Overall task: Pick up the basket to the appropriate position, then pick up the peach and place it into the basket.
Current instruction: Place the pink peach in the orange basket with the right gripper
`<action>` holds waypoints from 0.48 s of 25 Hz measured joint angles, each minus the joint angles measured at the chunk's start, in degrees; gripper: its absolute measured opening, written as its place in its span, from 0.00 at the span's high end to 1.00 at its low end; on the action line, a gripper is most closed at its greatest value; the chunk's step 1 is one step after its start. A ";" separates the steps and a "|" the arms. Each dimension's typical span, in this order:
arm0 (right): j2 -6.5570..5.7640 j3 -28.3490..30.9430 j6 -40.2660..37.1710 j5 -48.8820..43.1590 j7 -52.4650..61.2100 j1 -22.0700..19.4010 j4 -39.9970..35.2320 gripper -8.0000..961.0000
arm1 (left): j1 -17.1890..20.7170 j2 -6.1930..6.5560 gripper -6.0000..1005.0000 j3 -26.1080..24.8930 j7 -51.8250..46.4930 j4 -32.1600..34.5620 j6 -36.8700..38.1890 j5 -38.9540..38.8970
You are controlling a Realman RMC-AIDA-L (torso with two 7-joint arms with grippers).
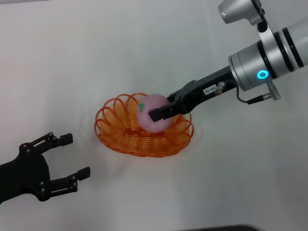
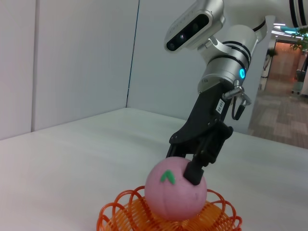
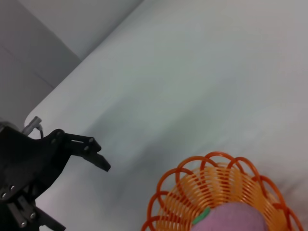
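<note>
Indoor lab or office robot test space: plain white table (image 1: 96, 57), blank light partition walls (image 2: 72, 62) boxing in the table, and behind them an open hallway (image 2: 284, 96) with grey carpet, ceiling lights and orange-toned office area.

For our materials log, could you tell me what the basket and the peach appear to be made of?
The basket: likely orange plastic or coated wire, glossy thin loops. The peach, at the right gripper: seemingly a matte, evenly pink fake fruit, foam or plastic.

A plain white table (image 1: 96, 57); pale wall panels (image 2: 72, 57) behind it.
</note>
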 joint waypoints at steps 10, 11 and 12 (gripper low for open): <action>-0.04 -0.81 -0.90 1.47 -0.94 -0.28 0.18 0.39 | 0.07 0.00 0.12 0.00 0.00 0.00 0.00 0.00; -0.08 -0.81 -1.08 1.70 -1.23 -0.39 0.18 0.34 | 0.08 0.00 0.12 0.00 0.00 -0.03 0.00 -0.01; -0.12 -0.81 -1.32 2.12 -1.64 -0.52 0.14 0.29 | 0.08 0.00 0.12 0.00 -0.01 -0.05 0.00 0.00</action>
